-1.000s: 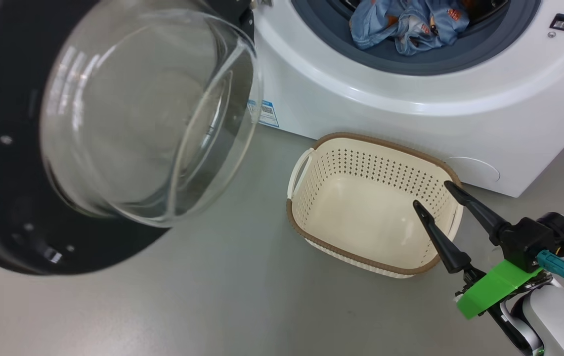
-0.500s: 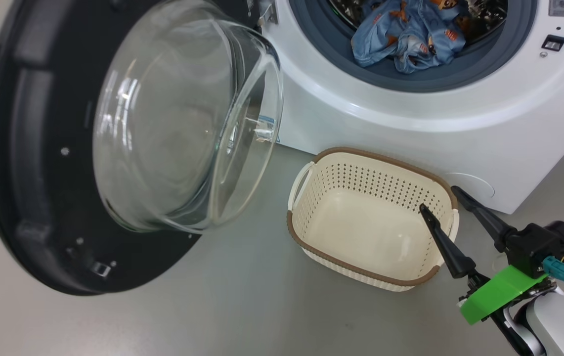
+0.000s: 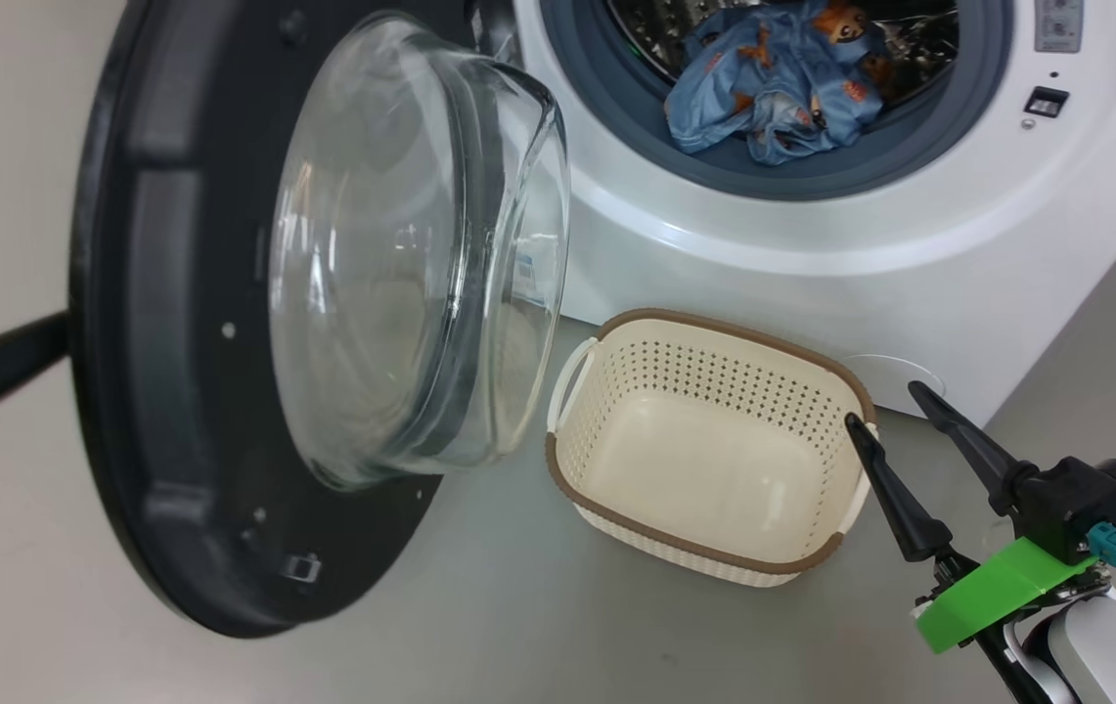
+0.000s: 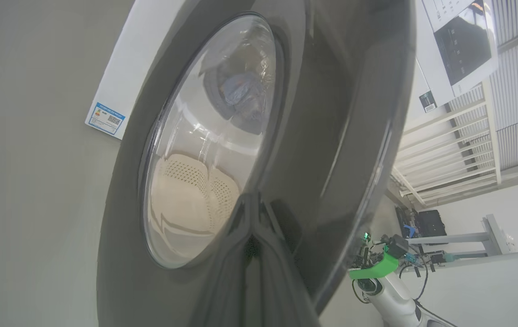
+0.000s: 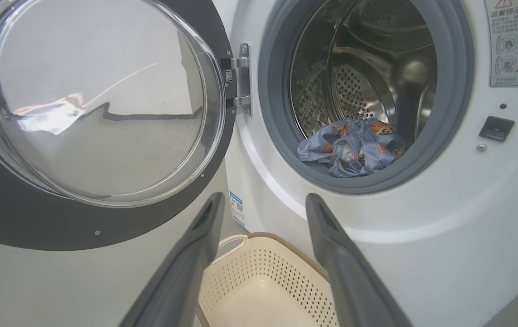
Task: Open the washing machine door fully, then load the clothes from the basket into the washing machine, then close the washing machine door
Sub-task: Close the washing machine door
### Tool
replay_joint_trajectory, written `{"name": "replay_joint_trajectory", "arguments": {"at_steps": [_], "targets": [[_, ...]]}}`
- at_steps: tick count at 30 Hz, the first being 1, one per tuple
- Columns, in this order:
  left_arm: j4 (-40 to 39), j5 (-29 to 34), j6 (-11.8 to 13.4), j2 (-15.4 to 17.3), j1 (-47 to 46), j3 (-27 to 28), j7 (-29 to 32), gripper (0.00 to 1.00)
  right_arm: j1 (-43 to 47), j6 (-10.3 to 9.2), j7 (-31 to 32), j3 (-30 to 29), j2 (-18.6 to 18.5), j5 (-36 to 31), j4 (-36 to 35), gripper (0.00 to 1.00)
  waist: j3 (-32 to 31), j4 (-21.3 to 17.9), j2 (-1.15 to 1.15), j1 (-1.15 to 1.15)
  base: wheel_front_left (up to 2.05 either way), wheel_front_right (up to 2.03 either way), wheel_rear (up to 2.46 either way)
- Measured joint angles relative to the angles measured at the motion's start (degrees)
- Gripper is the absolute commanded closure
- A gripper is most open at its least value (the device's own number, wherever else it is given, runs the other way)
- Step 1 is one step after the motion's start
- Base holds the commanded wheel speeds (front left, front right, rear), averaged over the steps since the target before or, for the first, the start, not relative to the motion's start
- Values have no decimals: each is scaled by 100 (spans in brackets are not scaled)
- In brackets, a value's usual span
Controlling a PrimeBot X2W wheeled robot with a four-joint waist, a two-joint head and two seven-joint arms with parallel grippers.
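Observation:
The washing machine door (image 3: 156, 391) stands partly open at the left, its glass bowl (image 3: 411, 254) bulging toward the white washing machine (image 3: 812, 244). My left gripper (image 4: 249, 202) is shut, its tips pressed against the door's glossy outer face (image 4: 331, 113); its dark fingers (image 3: 5, 357) run behind the black rim. Blue bear-print clothes (image 3: 773, 88) lie in the steel drum (image 5: 363, 77) by the grey gasket. The cream basket (image 3: 714, 372) sits on the floor with nothing in it. My right gripper (image 3: 882, 405) hangs open just over the basket's right rim.
Grey floor (image 3: 518, 626) surrounds the basket and the machine. The door's hinge (image 5: 240, 75) is on the drum opening's left, and a dark latch socket (image 3: 1047, 101) on its right. A small blue label (image 5: 237, 209) marks the machine's lower front. Shelving (image 4: 454, 150) stands in the background.
The door has swung toward the machine and now stands more edge-on. My left fingers have come into sight behind its rim. The head camera has shifted; the right gripper has stayed open by the basket.

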Motion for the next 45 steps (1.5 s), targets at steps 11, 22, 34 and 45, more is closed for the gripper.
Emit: {"name": "replay_joint_trajectory", "arguments": {"at_steps": [11, 22, 34, 45], "targets": [[-485, 88, 0, -415, 90, -165, -89, 100, 131, 0, -1, -220, 107, -44, -43, 8, -55, -373, 0, 0, 0, 0, 0], [-669, 271, 0, -743, 87, -452, -369, 100, 156, 0, 0, -374, 231, -77, -92, 8, -79, -927, 0, 0, 0, 0, 0], [-698, 422, 0, -855, 75, -521, -572, 100, 249, 0, 0, -455, 307, -88, -116, 8, -54, -1261, 0, 0, 0, 0, 0], [-519, 575, -19, -842, 276, -304, -1146, 100, 275, 0, 0, -477, 400, -88, -114, 7, -205, -1170, 0, 0, 0, 0, 0]]}}
